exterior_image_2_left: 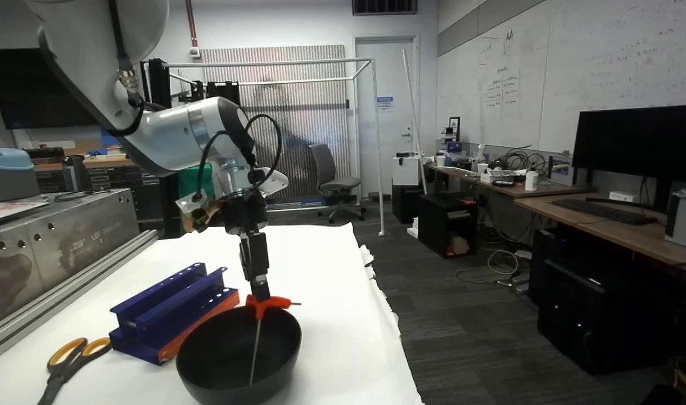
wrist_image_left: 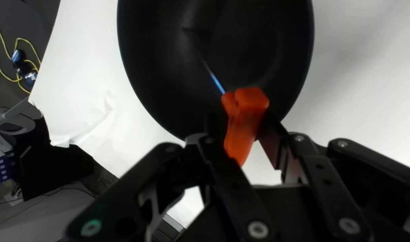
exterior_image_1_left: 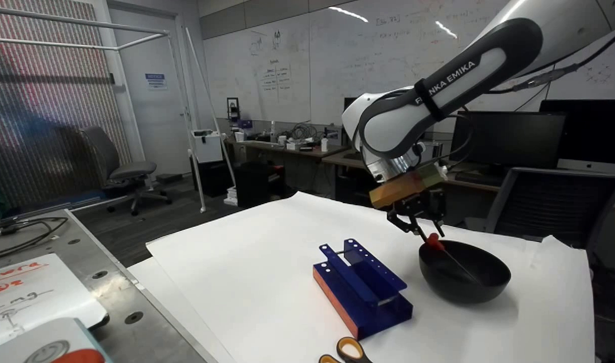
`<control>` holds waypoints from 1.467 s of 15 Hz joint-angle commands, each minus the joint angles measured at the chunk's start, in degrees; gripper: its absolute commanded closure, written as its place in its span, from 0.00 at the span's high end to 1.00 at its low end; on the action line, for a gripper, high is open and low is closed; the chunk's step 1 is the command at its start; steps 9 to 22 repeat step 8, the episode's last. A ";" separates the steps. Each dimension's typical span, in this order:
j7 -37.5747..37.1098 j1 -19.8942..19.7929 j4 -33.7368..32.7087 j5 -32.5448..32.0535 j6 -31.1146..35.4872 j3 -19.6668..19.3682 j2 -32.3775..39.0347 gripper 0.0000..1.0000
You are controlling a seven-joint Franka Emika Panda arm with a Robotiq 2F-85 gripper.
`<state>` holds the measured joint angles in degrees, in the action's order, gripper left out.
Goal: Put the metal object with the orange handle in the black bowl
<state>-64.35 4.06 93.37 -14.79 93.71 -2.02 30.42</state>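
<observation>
The metal object with the orange handle is a slim metal rod with an orange-red T-shaped handle (exterior_image_2_left: 267, 305). The handle also shows in an exterior view (exterior_image_1_left: 434, 242) and, large, in the wrist view (wrist_image_left: 246, 117). The handle lies at the rim of the black bowl (exterior_image_1_left: 464, 292), and the rod slants down into the bowl (exterior_image_2_left: 219, 365). The bowl fills the upper middle of the wrist view (wrist_image_left: 158, 84). My gripper (exterior_image_1_left: 433, 236) is over the rim with its fingers apart around the handle. A gap shows between the handle and a finger; contact with the other finger is unclear.
A blue rack (exterior_image_1_left: 363, 292) with an orange side stands beside the bowl; it also shows in an exterior view (exterior_image_2_left: 171, 315). Scissors with yellow-lined loops (exterior_image_2_left: 73, 360) lie near the rack. White paper (exterior_image_1_left: 247, 272) covers the table. A metal block (exterior_image_2_left: 84, 230) runs along one side.
</observation>
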 commanded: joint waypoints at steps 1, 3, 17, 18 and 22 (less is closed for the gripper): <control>1.69 0.19 -0.24 2.64 0.67 -0.64 -0.58 0.70; 2.64 0.02 0.63 3.60 2.23 -0.35 -2.02 0.84; 8.68 0.20 7.57 5.45 13.59 0.75 -12.08 1.00; 8.68 0.20 7.57 5.45 13.59 0.75 -12.08 1.00; 8.68 0.20 7.57 5.45 13.59 0.75 -12.08 1.00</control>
